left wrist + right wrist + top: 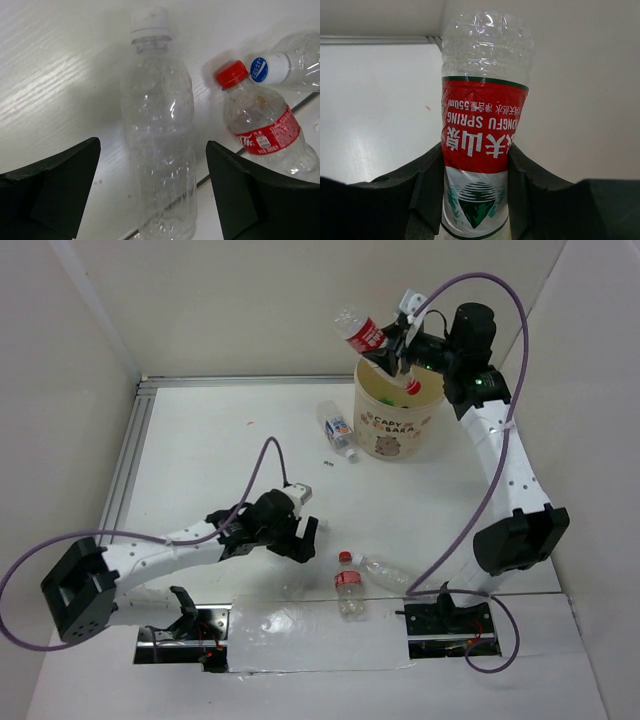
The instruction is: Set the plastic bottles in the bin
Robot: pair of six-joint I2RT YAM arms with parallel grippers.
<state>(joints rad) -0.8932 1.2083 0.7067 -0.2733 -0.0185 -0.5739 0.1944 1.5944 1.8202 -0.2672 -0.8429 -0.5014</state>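
My right gripper is shut on a clear bottle with a red label and holds it tilted above the rim of the cream bin. A green bottle shows inside the bin. My left gripper is open, low over the table, its jaws on either side of a clear white-capped bottle without touching it. A red-capped, red-labelled bottle and a clear bottle with a blue-white cap lie just to its right. A blue-white-labelled bottle lies left of the bin.
White walls close in the table on the left, back and right. A metal rail runs along the left edge. The table's front seam passes under the nearest bottles. The right arm's purple cable hangs across the right side.
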